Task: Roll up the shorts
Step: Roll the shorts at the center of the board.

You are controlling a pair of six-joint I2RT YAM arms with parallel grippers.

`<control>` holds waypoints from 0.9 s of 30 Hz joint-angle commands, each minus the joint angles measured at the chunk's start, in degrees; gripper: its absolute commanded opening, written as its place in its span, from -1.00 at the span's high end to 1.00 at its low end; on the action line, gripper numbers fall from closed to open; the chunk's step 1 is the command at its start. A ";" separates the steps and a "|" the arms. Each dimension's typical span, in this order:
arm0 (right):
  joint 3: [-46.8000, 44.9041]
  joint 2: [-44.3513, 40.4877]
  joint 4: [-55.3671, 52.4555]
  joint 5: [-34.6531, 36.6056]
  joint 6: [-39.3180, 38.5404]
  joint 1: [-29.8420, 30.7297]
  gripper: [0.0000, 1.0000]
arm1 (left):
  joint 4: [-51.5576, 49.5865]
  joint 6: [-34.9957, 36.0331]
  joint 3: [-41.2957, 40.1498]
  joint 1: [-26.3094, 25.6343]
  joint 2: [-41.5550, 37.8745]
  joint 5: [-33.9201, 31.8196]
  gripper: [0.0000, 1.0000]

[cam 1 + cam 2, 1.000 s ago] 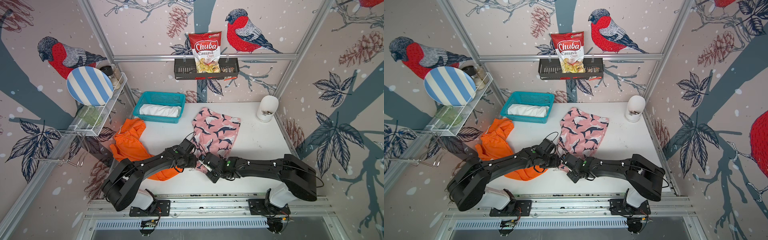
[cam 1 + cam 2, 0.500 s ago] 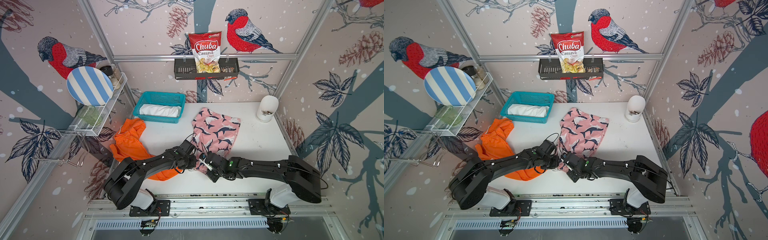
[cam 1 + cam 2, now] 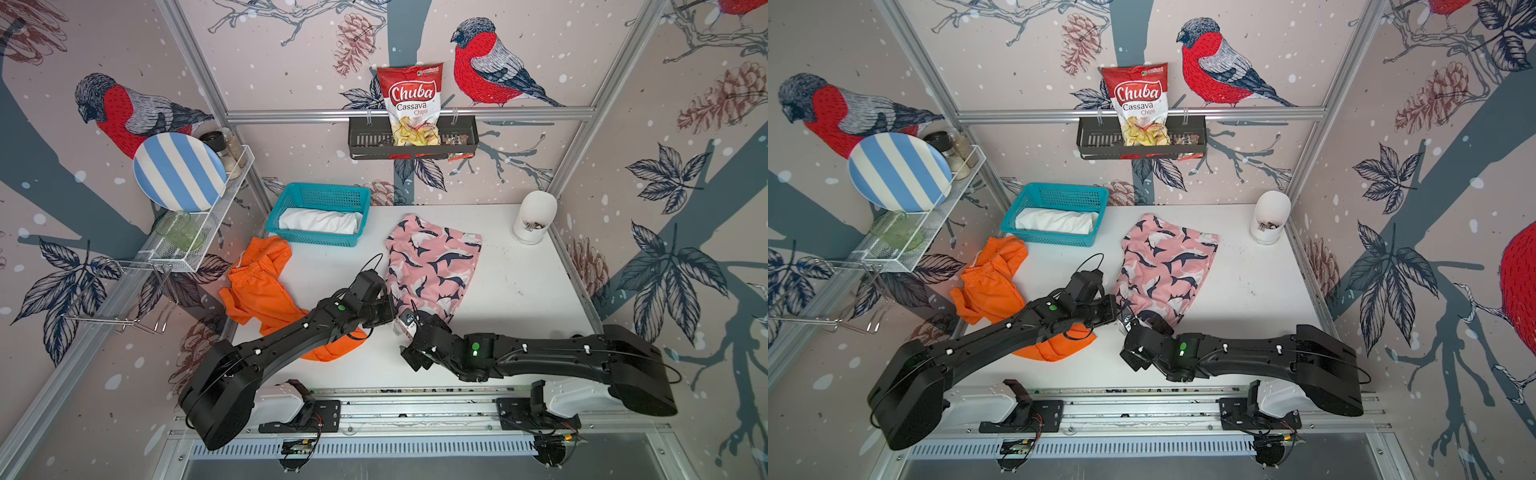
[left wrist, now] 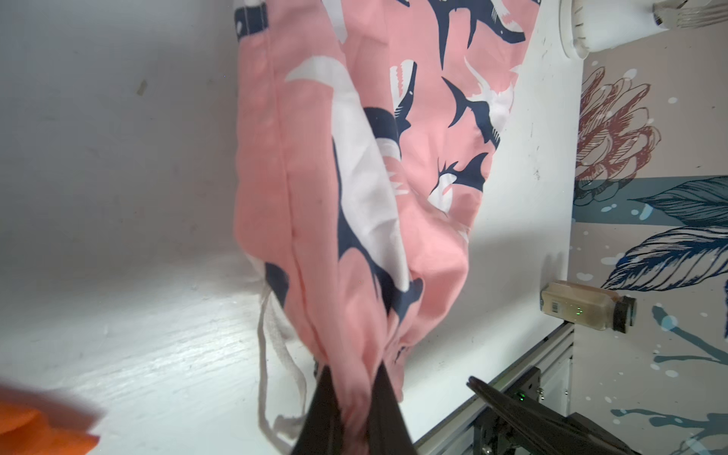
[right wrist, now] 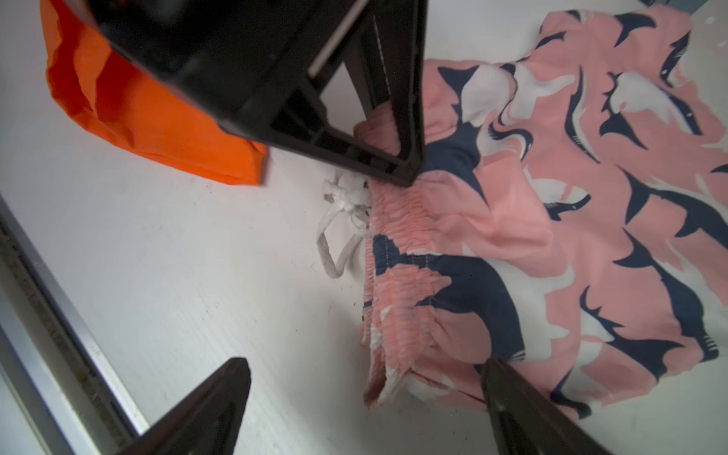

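Swaps hands! Clamps the left gripper [image 4: 352, 368] tight onto the gathered waistband of the pink shark shorts [image 3: 432, 266], at their seven o'clock corner; spread wide a second ago. Springs the right gripper [image 5: 364, 366] wide open, shut before. Leaves the shorts flat mid-table, with orange shorts [image 3: 257, 286] at nine o'clock and white shorts [image 3: 320, 220] in the teal basket [image 3: 324, 195] at eleven.

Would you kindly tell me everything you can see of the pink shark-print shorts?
The pink shorts are thin soft fabric printed with navy and white sharks, with a gathered elastic waistband and white drawstring. They lie mostly flat on the white table, waistband toward the robot. The left fingers pinch one waistband end, bunching it; the right fingers stand open close by.
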 commanded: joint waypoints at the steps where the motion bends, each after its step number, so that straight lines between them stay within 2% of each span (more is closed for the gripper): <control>1: -2.39 2.47 9.67 13.06 2.80 1.32 -1.00 | 3.39 -2.37 0.17 0.08 -0.64 1.41 1.00; 6: -5.61 8.36 22.81 22.66 3.62 1.61 -1.00 | 3.96 -3.41 0.08 0.08 -0.57 2.12 1.00; 11: -4.33 17.10 36.21 25.53 -1.25 0.52 -1.00 | 4.19 -3.44 0.04 0.08 -0.39 2.84 1.00; 15: -1.76 24.02 39.15 29.39 -1.28 -1.07 -1.00 | 4.06 -3.54 -0.07 0.08 -1.00 2.67 1.00; 18: -1.18 25.44 39.29 33.82 -1.99 -1.12 -0.97 | 3.84 -3.65 -0.49 0.13 -1.75 2.08 1.00; 22: -2.21 23.80 35.56 36.92 -1.61 -0.01 -0.79 | 3.84 -3.52 -1.47 0.51 -2.25 1.64 1.00; 25: -4.09 21.08 31.27 37.62 -0.01 0.64 -0.54 | 3.84 -3.35 -2.35 0.96 -2.41 1.19 1.00; 27: -5.24 19.10 28.29 37.16 0.52 0.81 -0.25 | 4.10 -3.28 -3.06 1.35 -2.51 1.42 1.00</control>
